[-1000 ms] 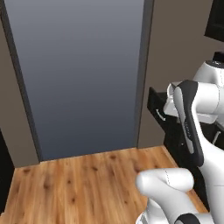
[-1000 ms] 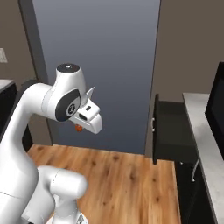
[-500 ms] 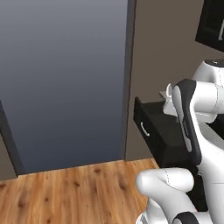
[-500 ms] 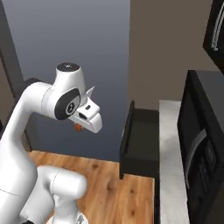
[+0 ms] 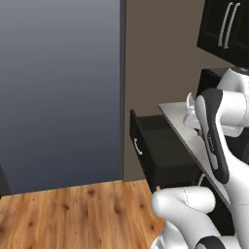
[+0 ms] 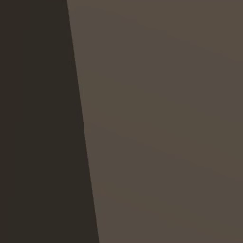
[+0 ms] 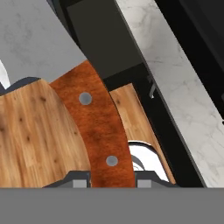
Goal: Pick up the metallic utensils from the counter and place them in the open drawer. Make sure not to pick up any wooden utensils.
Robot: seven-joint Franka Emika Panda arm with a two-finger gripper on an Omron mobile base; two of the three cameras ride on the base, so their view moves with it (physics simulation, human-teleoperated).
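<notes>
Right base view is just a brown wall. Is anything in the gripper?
Observer: Yes. In the hand view the gripper is shut on a knife; its orange-brown handle with two rivets sits between the fingertips, with the silver blade beyond.
Operator: Drawer open?
Observer: Open. The left base view shows the black drawer pulled out, silver handle on its front.
Operator: Where is it relative to the arm?
Observer: In that view it juts out below the end of the marble counter, just left of the arm. I can't tell what's inside.
</notes>
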